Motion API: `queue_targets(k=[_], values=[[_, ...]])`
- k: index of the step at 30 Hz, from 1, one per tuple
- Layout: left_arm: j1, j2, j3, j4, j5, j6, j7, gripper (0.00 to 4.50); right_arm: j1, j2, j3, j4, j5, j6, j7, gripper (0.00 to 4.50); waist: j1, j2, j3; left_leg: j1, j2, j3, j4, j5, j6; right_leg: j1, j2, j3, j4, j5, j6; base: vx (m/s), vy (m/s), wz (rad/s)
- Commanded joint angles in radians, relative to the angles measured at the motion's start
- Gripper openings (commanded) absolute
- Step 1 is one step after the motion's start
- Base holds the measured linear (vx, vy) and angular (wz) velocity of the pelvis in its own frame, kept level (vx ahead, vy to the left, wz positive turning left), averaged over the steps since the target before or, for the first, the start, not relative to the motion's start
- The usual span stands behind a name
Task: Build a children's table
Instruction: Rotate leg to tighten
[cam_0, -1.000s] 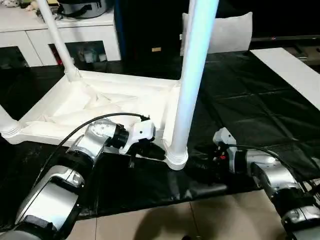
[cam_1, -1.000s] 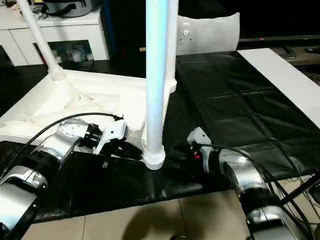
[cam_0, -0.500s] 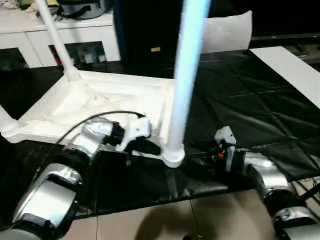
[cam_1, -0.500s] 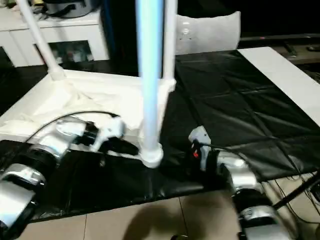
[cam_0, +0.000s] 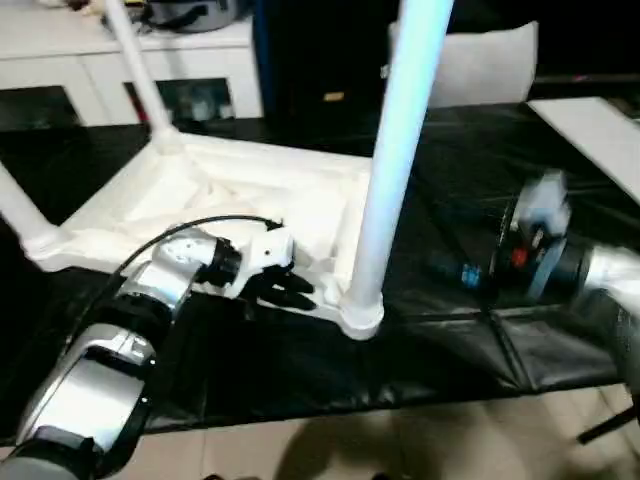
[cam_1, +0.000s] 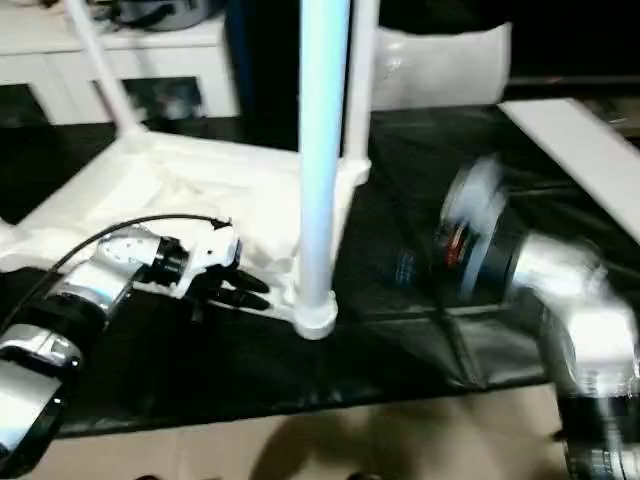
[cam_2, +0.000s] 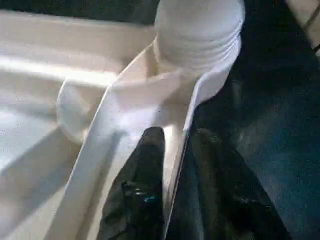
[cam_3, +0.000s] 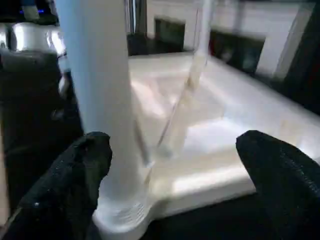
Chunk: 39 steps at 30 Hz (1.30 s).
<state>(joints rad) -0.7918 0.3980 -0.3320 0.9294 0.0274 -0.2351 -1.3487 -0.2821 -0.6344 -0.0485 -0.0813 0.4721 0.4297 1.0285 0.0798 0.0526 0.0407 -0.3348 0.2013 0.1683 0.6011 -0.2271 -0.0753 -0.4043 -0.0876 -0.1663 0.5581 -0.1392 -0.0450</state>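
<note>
Left gripper (cam_2: 175, 165): straddles tabletop's rim (cam_2: 100, 145) beside near leg (cam_0: 395, 170), fingers slightly parted. Right gripper (cam_3: 175, 175): spread wide, empty, facing that leg.

A wide surface covered in creased black sheeting (cam_0: 470, 200) spans the scene. Near its front edge lies a beige tiled floor (cam_0: 400, 450). At far left stands a white cabinet with dark glass doors (cam_0: 80, 75). A white plastic panel stands at the surface's far edge, and a white flat board (cam_0: 595, 130) lies at far right.

White table top (cam_0: 250, 190), black cover (cam_0: 470, 190).
</note>
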Motion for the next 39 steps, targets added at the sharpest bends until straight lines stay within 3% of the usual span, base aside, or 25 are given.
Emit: queue_targets(k=[1, 4, 9, 16, 24, 32, 39], values=[[-0.026, -0.01, -0.01, 0.017, 0.018, -0.02, 0.012, 1.42, -0.01, -0.024, -0.009, -0.072, 0.013, 0.042, -0.007, 4.5, 0.006, -0.015, -0.072, -0.011, 0.016, -0.002, -0.059, -0.082, 0.095, 0.074, -0.055, 0.052, -0.074, -0.367, -0.028, 0.0, 0.0, 0.0], [-0.032, -0.017, -0.033, 0.042, 0.049, -0.031, 0.01, 1.68, 0.016, -0.036, 0.017, -0.09, -0.042, 0.057, -0.012, 4.5, 0.013, -0.008, -0.068, -0.009, 0.013, -0.001, -0.06, -0.1, 0.083, 0.069, -0.058, 0.048, -0.085, -0.432, -0.001, 0.0, 0.0, 0.0], [-0.043, -0.031, -0.039, 0.088, 0.078, -0.046, 0.042, 1.8, 0.032, -0.031, 0.044, -0.096, -0.047, 0.06, -0.044, 4.5, 0.007, -0.011, -0.066, -0.008, 0.004, 0.0, -0.058, -0.126, 0.074, 0.067, -0.052, 0.04, -0.098, -0.472, 0.036, 0.0, 0.0, 0.0], [-0.066, -0.059, -0.02, 0.165, 0.077, -0.071, 0.039, 1.8, 0.059, -0.049, 0.105, -0.115, -0.091, 0.09, -0.034, 4.5, 0.009, -0.012, -0.07, -0.012, 0.007, -0.002, -0.058, -0.112, 0.08, 0.071, -0.053, 0.04, -0.094, -0.428, 0.038, 0.0, 0.0, 0.0], [-0.092, -0.064, -0.015, 0.21, 0.08, -0.074, 0.009, 1.24, 0.069, -0.046, 0.122, -0.114, -0.084, 0.09, -0.038, 4.5, 0.012, -0.007, -0.07, -0.013, 0.014, -0.005, -0.06, -0.107, 0.083, 0.073, -0.059, 0.041, -0.089, -0.398, 0.008, 0.0, 0.0, 0.0], [-0.098, -0.073, -0.008, 0.244, 0.091, -0.081, 0.002, 0.56, 0.085, -0.039, 0.146, -0.137, -0.073, 0.1, -0.02, 4.5, 0.011, -0.01, -0.07, -0.015, 0.015, -0.006, -0.06, -0.103, 0.087, 0.075, -0.06, 0.041, -0.088, -0.39, 0.009, 0.0, 0.0, 0.0], [-0.094, -0.072, -0.017, 0.264, 0.111, -0.096, 0.011, 0.17, 0.077, -0.02, 0.17, -0.071, -0.096, 0.048, -0.014, 4.5, 0.009, -0.013, -0.069, -0.015, 0.014, -0.004, -0.06, -0.104, 0.087, 0.074, -0.062, 0.041, -0.089, -0.399, 0.005, 0.0, 0.0, 0.0]])
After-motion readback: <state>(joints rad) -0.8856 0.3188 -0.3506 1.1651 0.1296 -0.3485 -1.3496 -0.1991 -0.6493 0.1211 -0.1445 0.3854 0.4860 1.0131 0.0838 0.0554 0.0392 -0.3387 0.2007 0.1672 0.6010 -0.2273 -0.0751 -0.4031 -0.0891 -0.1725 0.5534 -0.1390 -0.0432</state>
